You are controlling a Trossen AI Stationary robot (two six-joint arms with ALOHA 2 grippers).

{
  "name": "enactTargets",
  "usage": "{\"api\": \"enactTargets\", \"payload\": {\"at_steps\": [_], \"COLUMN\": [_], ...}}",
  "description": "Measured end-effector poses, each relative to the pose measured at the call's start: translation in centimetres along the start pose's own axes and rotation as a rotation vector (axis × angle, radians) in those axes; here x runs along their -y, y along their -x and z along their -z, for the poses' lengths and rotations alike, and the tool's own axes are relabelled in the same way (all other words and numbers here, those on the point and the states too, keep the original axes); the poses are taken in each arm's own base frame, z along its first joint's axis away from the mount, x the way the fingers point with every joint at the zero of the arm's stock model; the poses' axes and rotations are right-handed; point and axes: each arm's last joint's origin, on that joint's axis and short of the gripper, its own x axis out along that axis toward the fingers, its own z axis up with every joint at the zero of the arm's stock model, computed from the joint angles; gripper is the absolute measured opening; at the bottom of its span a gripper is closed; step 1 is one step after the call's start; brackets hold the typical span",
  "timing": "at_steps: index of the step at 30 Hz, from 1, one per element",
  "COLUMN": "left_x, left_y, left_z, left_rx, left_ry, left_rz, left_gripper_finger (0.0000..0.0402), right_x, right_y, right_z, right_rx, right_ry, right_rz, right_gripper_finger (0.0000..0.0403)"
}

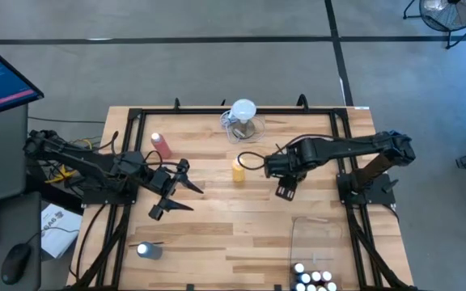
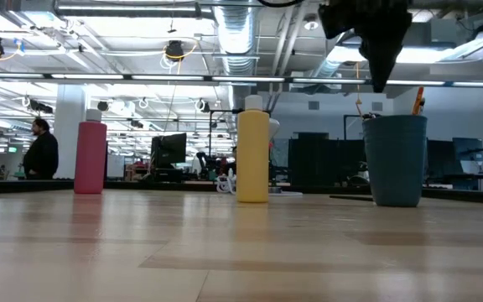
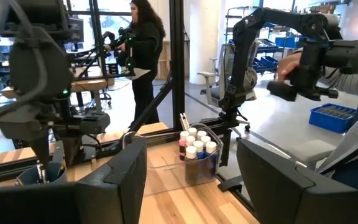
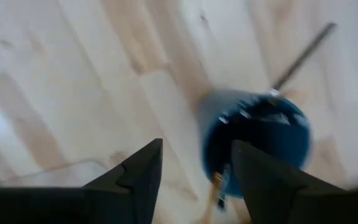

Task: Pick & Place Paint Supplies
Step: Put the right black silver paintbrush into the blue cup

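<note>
Two hands open, empty | right hand (image 4: pixel 194 177) above blue cup (image 4: pixel 257 146) holding brushes | yellow bottle (image 1: pixel 238 170) at its 9 o'clock | descend straight, pinch one brush, don't tip cup | left hand (image 1: pixel 171 191) idle

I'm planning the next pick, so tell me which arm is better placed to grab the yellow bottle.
Probably the right. Its gripper hangs open just beside the yellow bottle, with only bare wood between. The left gripper, also open, sits farther off, nearer the pink bottle.
</note>
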Motion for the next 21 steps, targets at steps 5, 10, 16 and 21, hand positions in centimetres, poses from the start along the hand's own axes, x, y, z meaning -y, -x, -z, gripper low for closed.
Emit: {"api": "enactTargets", "payload": {"at_steps": [5, 10, 16, 21], "left_x": [0.0, 0.0, 0.0, 0.0], "left_y": [0.0, 0.0, 0.0, 0.0], "left_z": [0.0, 0.0, 0.1, 0.1], "left_rx": [0.0, -0.001, -0.008, -0.009], "left_ry": [-0.001, -0.001, 0.0, 0.0], "left_rz": [0.0, 0.0, 0.001, 0.0], "left_gripper_finger": [0.0209, 0.0209, 0.0209, 0.0209], "right_x": [-0.7, -1.1, -1.7, -1.2], "right_y": [-0.2, -0.1, 0.3, 2.2], "right_z": [-1.1, -1.6, -2.1, -3.1], "right_rx": [0.048, 0.103, 0.16, 0.268], "right_ry": [0.039, 0.042, 0.049, -0.025], "right_rz": [-0.134, -0.192, -0.246, -0.214], "right_gripper_finger": [0.0162, 0.0137, 0.0118, 0.0102]}}
